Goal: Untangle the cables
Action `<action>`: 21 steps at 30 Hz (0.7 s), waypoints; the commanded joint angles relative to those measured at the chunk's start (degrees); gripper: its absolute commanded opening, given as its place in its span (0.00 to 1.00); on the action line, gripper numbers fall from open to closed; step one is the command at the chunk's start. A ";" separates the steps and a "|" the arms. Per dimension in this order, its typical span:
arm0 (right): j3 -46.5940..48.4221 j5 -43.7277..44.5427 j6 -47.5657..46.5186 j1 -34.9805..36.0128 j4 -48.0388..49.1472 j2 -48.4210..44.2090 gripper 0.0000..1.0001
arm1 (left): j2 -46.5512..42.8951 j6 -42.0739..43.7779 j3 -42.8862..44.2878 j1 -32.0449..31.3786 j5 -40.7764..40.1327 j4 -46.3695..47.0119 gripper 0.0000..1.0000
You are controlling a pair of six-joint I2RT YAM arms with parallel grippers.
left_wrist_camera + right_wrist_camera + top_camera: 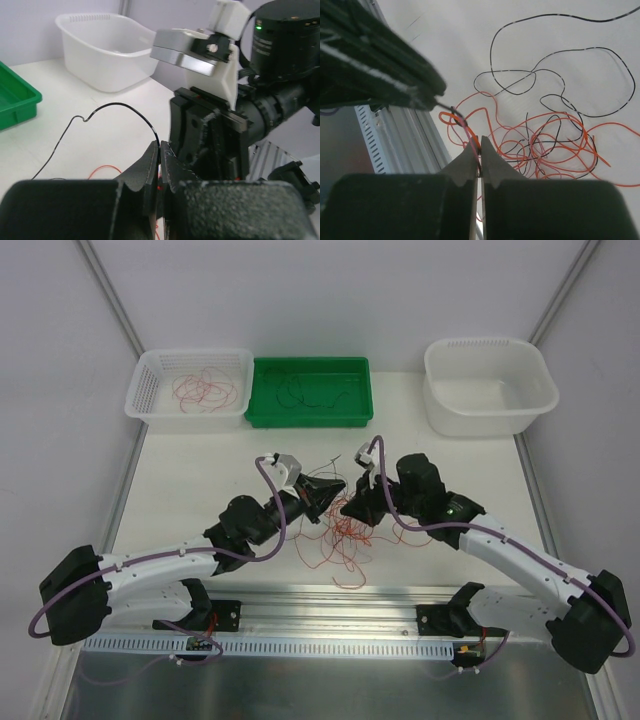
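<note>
Left gripper [160,150] fingers pressed together, pinching a black wire [120,104] at the tips, right gripper [479,150] likewise closed on orange and pink strands [468,131], cables [545,145] (a loose tangle) spread just beyond both fingertips

The cables [345,525] are seen in orange-red, pinkish-red and black, most of the tangle being made up of orange-red strands. The bench [200,470] is coloured off-white. The basket [185,415] is white and patterned with a lattice of small holes, and red wires [205,390] are seen in it. The tray [310,422] is bright green, with dark wires [310,390] inside. The tub [490,415] is milky white, marked by a row of slots under its rim. The left claw [159,152] and right claw [480,150] are finished in grainy matte black. The left arm [150,565] and right arm [510,555] are clad in white with black joints, and purple leads [268,480] are run along them. A green light [258,27] is shown on the right arm.
</note>
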 commanded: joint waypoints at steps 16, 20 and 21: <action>-3.97 6.19 -2.65 1.54 -14.38 -15.43 0.01 | -0.10 7.01 4.10 7.78 -29.24 4.21 0.00; -2.74 21.11 2.43 0.13 -19.65 -16.14 0.01 | -2.82 2.10 5.33 11.83 -25.92 -8.97 0.00; -2.31 28.46 3.50 -0.31 -21.75 -15.88 0.02 | -3.18 0.17 5.24 12.44 -24.77 -11.17 0.00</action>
